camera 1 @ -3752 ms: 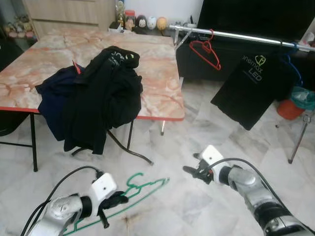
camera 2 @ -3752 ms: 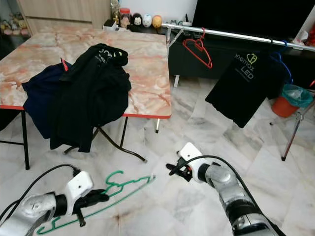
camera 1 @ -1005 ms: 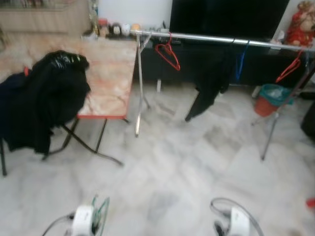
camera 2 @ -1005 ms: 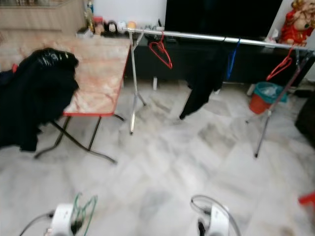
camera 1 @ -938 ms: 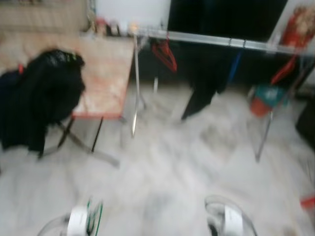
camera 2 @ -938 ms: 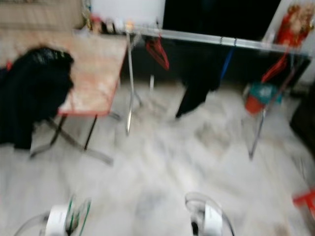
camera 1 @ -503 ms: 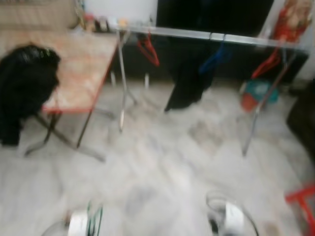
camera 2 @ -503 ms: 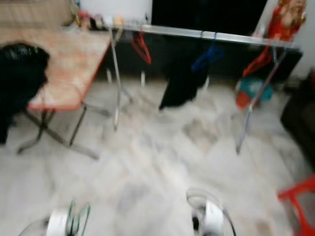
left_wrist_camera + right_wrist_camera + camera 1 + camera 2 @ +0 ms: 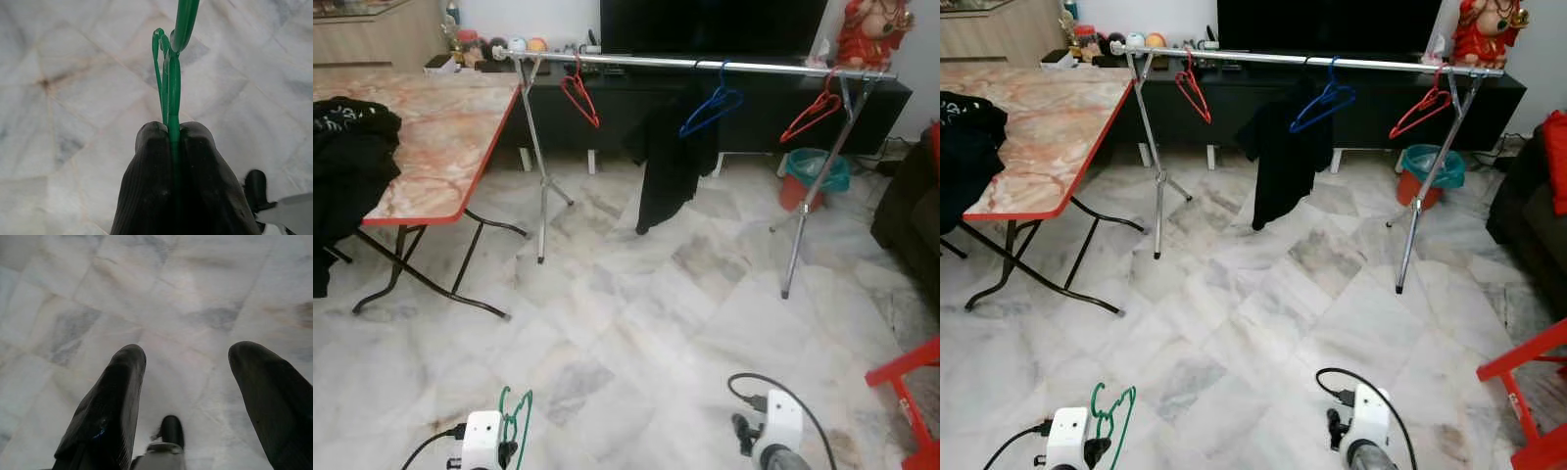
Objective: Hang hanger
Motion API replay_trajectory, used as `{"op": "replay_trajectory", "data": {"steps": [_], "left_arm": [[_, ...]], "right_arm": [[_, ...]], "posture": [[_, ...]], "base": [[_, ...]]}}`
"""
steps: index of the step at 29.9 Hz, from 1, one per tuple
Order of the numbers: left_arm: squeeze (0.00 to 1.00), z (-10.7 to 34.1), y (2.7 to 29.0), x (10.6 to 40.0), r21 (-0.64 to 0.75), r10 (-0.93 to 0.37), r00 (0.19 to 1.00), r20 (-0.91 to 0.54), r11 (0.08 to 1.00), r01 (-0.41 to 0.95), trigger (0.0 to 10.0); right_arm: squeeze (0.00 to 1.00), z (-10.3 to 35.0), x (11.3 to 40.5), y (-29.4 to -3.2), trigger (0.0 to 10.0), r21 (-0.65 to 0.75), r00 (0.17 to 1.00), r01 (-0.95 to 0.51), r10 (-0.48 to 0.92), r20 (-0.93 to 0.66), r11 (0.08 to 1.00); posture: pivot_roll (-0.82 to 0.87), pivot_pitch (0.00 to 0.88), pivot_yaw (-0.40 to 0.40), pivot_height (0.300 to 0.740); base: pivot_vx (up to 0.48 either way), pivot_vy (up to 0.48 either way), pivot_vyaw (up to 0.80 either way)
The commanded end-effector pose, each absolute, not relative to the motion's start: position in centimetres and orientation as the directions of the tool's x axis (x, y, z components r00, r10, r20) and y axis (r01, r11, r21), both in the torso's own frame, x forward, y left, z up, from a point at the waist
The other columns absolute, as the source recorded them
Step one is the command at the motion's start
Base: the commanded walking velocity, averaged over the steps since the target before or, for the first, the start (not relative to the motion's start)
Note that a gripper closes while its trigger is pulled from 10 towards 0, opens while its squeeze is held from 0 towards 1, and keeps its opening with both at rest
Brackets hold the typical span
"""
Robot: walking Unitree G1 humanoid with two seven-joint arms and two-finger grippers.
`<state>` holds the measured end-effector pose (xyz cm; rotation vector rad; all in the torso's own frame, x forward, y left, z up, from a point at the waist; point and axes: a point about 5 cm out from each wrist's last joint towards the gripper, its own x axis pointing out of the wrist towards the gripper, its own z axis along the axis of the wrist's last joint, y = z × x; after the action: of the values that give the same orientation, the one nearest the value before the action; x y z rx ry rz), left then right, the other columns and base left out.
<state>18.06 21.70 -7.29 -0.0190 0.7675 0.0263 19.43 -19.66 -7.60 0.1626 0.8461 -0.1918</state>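
A green wire hanger is pinched between the fingers of my left gripper, which is shut on it low over the marble floor; its hook stands up beside the wrist. My right gripper hangs open with nothing in it, low on the right. Ahead stands a silver clothes rail on two folding legs. On it hang a red hanger, an empty blue hanger with a black garment beside it, and another red hanger.
A marble-topped folding table with black clothes stands at the left. A teal bin sits behind the rail's right leg. A dark sofa and a red stool are at the right. Open marble floor lies before the rail.
The camera has swung right and steadied, so the whole rail now sits centred and sharp. The green hanger stays in my left gripper; the right gripper stays open.
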Motion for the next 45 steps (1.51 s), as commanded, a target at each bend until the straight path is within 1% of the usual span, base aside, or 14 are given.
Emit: {"op": "replay_trajectory", "data": {"steps": [1, 3, 10, 12, 18, 28, 33, 37, 45], "left_arm": [[0.00, -7.1, 21.8, 18.2, 0.009, 0.015, 0.726, -0.687, 1.000, -0.012, 10.0], [0.00, -7.1, 21.9, 18.3, 0.005, 0.026, 0.730, -0.683, 1.000, -0.030, 10.0], [0.00, -7.2, 21.5, 18.3, -0.003, 0.021, 0.731, -0.682, 1.000, -0.031, 10.0], [0.00, -7.2, 21.5, 18.1, -0.004, 0.024, 0.730, -0.683, 0.999, -0.037, 10.0], [0.00, -7.4, 21.2, 17.9, -0.002, 0.015, 0.722, -0.692, 1.000, -0.023, 10.0], [0.00, -7.5, 22.0, 17.5, 0.010, 0.020, 0.712, -0.702, 1.000, -0.018, 10.0], [0.00, -7.4, 21.7, 17.8, 0.006, 0.016, 0.711, -0.703, 1.000, -0.017, 10.0], [0.00, -7.4, 21.0, 18.2, -0.008, -0.002, 0.717, -0.697, 1.000, -0.005, 10.0], [0.00, -7.7, 21.3, 17.5, -0.001, 0.013, 0.703, -0.711, 1.000, -0.020, 10.0]], "right_arm": [[0.00, -7.0, 20.4, -20.0, 10.0, 0.065, 0.674, 0.238, -0.117, -0.729, 0.969], [0.00, -7.1, 20.2, -20.1, 10.0, 0.057, 0.668, 0.239, -0.121, -0.735, 0.969], [0.00, -7.1, 20.1, -20.4, 10.0, 0.051, 0.669, 0.238, -0.126, -0.733, 0.970], [0.00, -7.1, 20.1, -20.4, 10.0, 0.043, 0.668, 0.217, -0.116, -0.735, 0.975], [0.00, -7.2, 19.9, -20.5, 10.0, 0.041, 0.665, 0.222, -0.120, -0.737, 0.974], [0.00, -7.4, 19.5, -20.1, 10.0, 0.052, 0.656, 0.227, -0.114, -0.746, 0.972], [0.00, -7.5, 19.5, -20.1, 10.0, 0.057, 0.653, 0.235, -0.114, -0.749, 0.970], [0.00, -7.4, 19.5, -20.3, 10.0, 0.052, 0.652, 0.228, -0.113, -0.750, 0.972], [0.00, -7.6, 19.3, -20.2, 10.0, 0.051, 0.645, 0.207, -0.097, -0.758, 0.977]], "posture": [[-0.04, 0.000, 0.002, 0.740], [-0.03, 0.000, -0.003, 0.740], [-0.03, 0.000, -0.007, 0.740], [-0.04, 0.000, -0.006, 0.740], [-0.04, 0.000, 0.001, 0.740], [-0.04, 0.000, 0.005, 0.740], [-0.03, 0.000, -0.008, 0.740], [-0.02, 0.000, -0.021, 0.740], [-0.01, 0.000, -0.030, 0.740]], "base": [[0.000, 0.000, 0.00], [0.247, 0.000, 0.00], [0.276, 0.000, 0.00], [0.304, 0.000, 0.00], [0.305, 0.000, 0.00], [0.328, 0.000, 0.00], [0.340, 0.000, 0.00], [0.347, 0.000, 0.00], [0.359, 0.000, 0.00]]}}
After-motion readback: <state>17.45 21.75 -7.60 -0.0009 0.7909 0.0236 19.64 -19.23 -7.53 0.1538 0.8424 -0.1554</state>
